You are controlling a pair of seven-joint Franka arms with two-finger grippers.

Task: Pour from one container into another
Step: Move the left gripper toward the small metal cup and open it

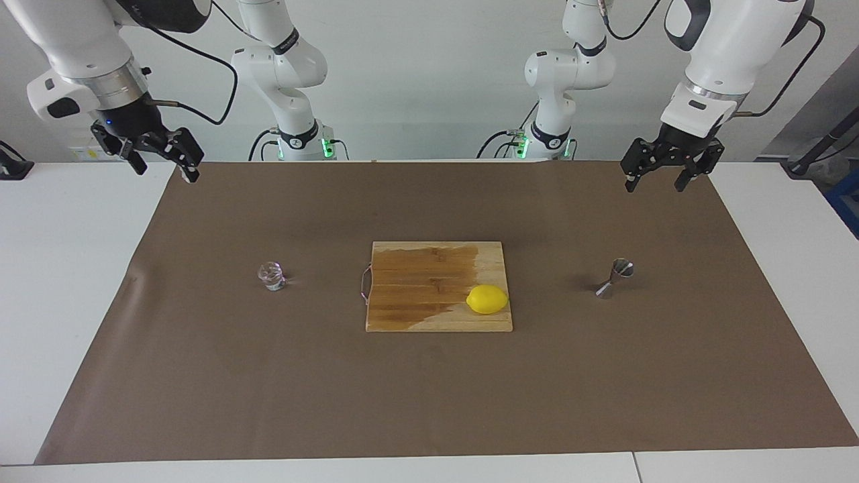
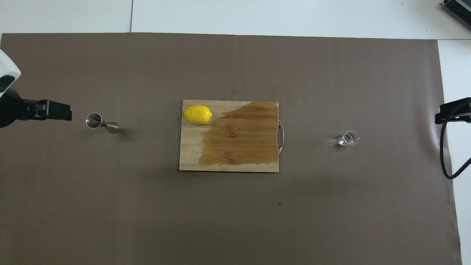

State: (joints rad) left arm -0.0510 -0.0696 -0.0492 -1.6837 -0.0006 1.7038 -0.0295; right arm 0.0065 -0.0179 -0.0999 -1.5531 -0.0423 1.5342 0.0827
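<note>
Clear glass tumbler (image 1: 272,276) upright on brown paper (image 1: 429,389) at nine o'clock of the cutting board (image 1: 429,315) facing, steel jigger (image 1: 616,277) at three o'clock; right gripper (image 1: 158,157) and left gripper (image 1: 663,171) high, jaws apart, empty; best descending squarely, gripping the tumbler mid-wall.

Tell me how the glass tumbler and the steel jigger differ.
The tumbler is clear glass; the jigger is shiny metal. The tumbler is short and squat; the jigger is hourglass-shaped with a narrow waist. The tumbler stands toward the right arm's end of the table, the jigger toward the left arm's end. Both stand upright on the brown mat, untouched, flanking the cutting board.
</note>
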